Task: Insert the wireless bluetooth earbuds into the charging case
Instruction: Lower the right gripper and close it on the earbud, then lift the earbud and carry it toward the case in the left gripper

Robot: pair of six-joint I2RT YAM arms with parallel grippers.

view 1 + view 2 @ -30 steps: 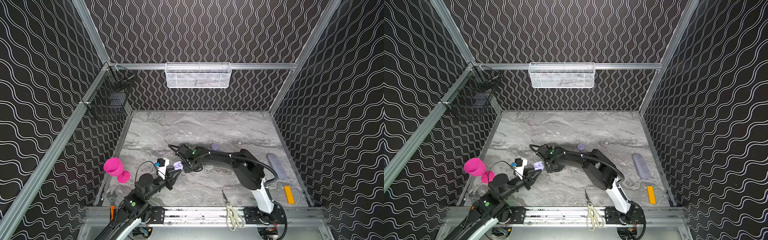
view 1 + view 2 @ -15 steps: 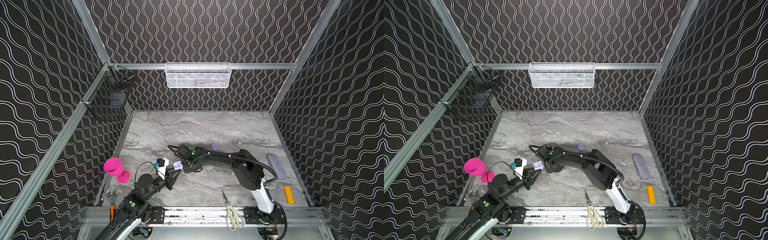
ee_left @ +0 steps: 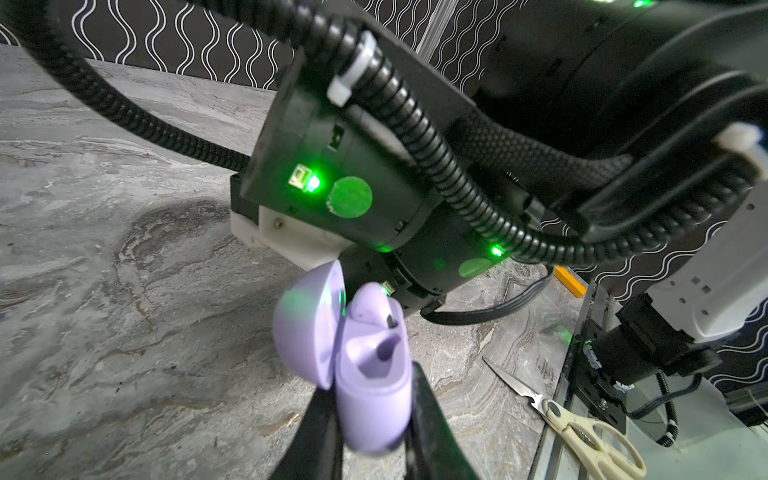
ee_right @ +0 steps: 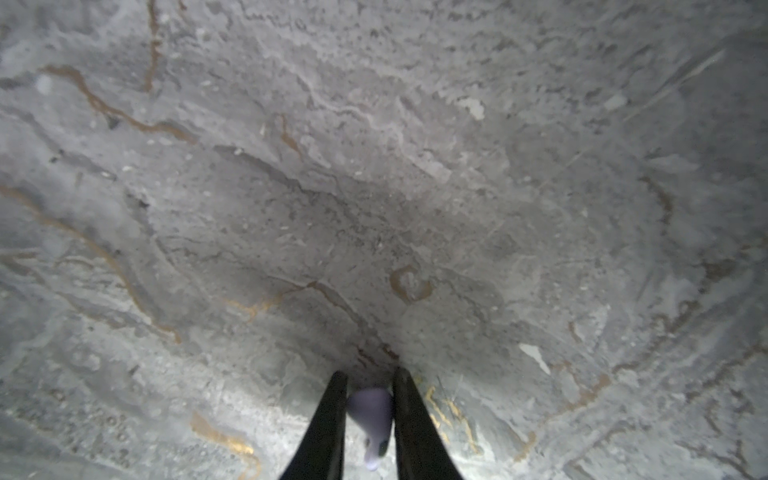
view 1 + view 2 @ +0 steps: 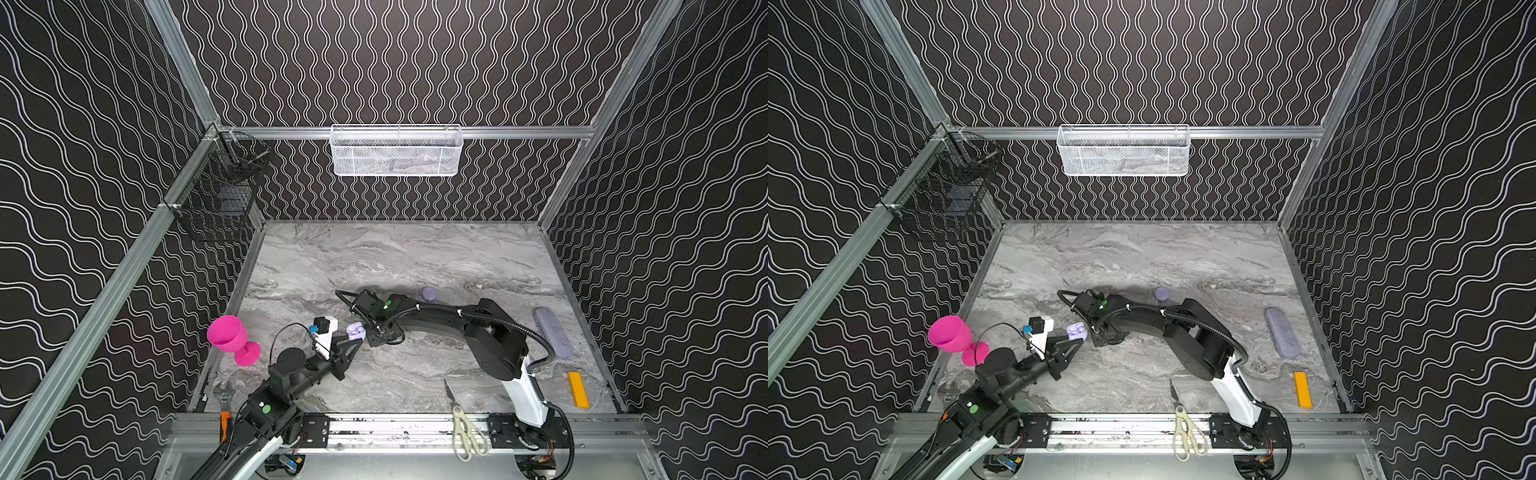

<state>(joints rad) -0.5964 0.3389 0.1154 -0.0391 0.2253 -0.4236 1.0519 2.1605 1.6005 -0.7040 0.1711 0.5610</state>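
1. Gripping a glossy lavender plastic charging case by its lower body, the left gripper has both black fingers closed against the case's sides. It holds the case over the front-left part of the grey marble-patterned table.
2. The case's rounded lid stands hinged open. A pale lavender earbud with a dark tip sits in one well, and the well beside it shows as an open hollow.
3. The right gripper points down at the table just beside the held case, on the side toward the table's middle. Its two dark fingers are pinched on a second earbud, tiny and pale lavender with a short stem.
4. That second earbud is blurred and very close to the lens, so whether it touches the table cannot be told.
5. A round lavender puck lies near the table's middle, behind the right arm.
6. A long grey-lavender pouch lies along the right edge, and a yellow-orange bar lies near the front-right corner.
7. Cream-handled scissors lie at the front edge, their handles on the metal rail.
8. A bright pink plastic goblet is by the left edge.
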